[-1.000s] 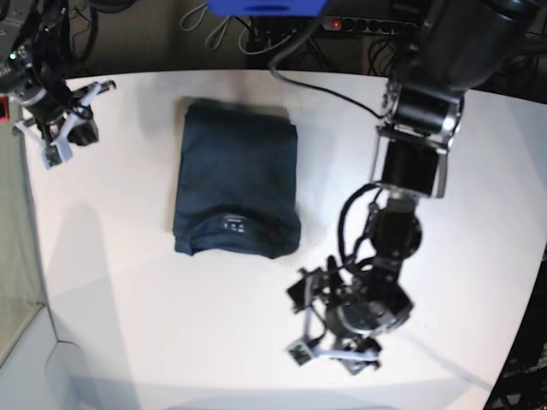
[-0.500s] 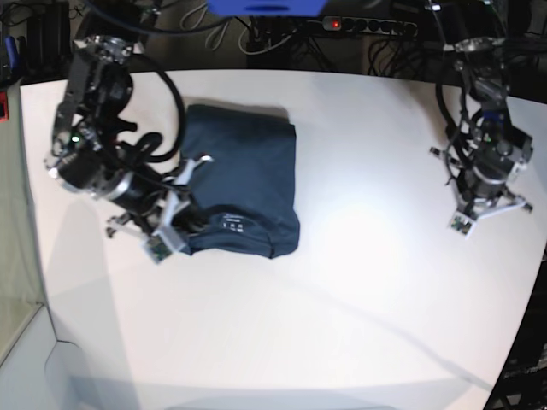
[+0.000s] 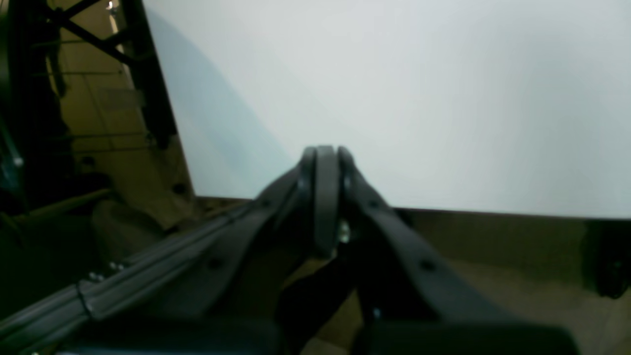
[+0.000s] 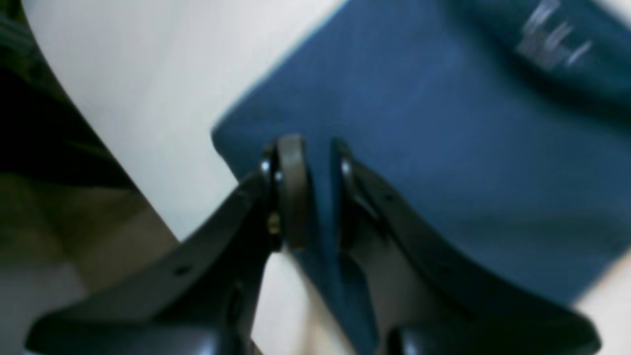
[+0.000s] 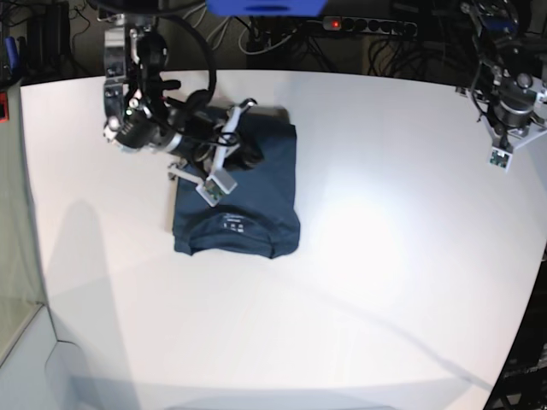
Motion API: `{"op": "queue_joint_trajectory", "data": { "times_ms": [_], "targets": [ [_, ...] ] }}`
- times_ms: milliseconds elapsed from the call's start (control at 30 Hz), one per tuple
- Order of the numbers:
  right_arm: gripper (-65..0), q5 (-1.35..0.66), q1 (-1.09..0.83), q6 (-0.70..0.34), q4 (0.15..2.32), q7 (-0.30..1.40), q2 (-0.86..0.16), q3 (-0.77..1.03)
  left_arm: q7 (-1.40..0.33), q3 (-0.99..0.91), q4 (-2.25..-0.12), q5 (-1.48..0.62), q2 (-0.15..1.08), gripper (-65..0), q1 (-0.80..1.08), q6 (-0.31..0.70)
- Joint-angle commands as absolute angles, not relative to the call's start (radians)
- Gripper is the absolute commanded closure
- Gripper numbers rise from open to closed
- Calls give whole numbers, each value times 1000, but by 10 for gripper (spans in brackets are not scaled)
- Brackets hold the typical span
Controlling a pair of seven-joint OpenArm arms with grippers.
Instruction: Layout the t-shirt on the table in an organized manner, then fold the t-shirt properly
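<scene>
Dark navy-blue soft fabric t-shirt (image 5: 239, 192), folded into a compact upright rectangle, lying flat on the large smooth white tabletop (image 5: 359, 282), toward the far left of the base view. Small pale printed neck label (image 5: 232, 225) showing near the folded near edge, with the collar curve just below it. Edges fairly straight; near corners slightly rounded and bulging.

Right gripper (image 4: 315, 162) over the far part of the shirt, black fingers (image 4: 291, 192) slightly parted with blue cloth showing in the narrow gap between them (whether any fabric is actually pinched cannot be told; wrist view blurred). In that wrist view, shirt corner just left of the fingertips, white table beyond it, pale label (image 4: 549, 34) smeared at the top right. In the base view, right arm (image 5: 137, 102) reaching in from the far left edge, wrist and white bracket (image 5: 218, 166) lying across the shirt's upper left part.

Left gripper (image 3: 323, 158) well apart from the shirt, at the far right edge of the table, fingers pressed together with nothing between them. Wrist view there: bare white table surface ahead, table edge just behind the fingertips, brownish floor and a dark frame leg (image 3: 148, 74) at the left. In the base view, left arm (image 5: 508, 98) at the upper right corner, above the table's rim.

Beyond the far edge: black power strip (image 5: 367, 26) with a red light, loose cables, a blue object (image 5: 265, 7) at top centre.
</scene>
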State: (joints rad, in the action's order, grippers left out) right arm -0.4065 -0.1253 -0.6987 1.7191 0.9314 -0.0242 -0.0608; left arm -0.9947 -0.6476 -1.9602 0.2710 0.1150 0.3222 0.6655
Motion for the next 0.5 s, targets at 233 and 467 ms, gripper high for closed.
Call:
{"op": "queue_joint_trajectory", "data": {
  "times_ms": [233, 467],
  "targets": [
    [-80, -421, -113, -698, 1537, 800, -62, -58, -989, -651, -1991, 275, 108, 0, 351, 661],
    [-80, -424, -119, -698, 1630, 803, -85, -58, -989, -645, -1991, 271, 104, 0, 352, 661]
  ]
}}
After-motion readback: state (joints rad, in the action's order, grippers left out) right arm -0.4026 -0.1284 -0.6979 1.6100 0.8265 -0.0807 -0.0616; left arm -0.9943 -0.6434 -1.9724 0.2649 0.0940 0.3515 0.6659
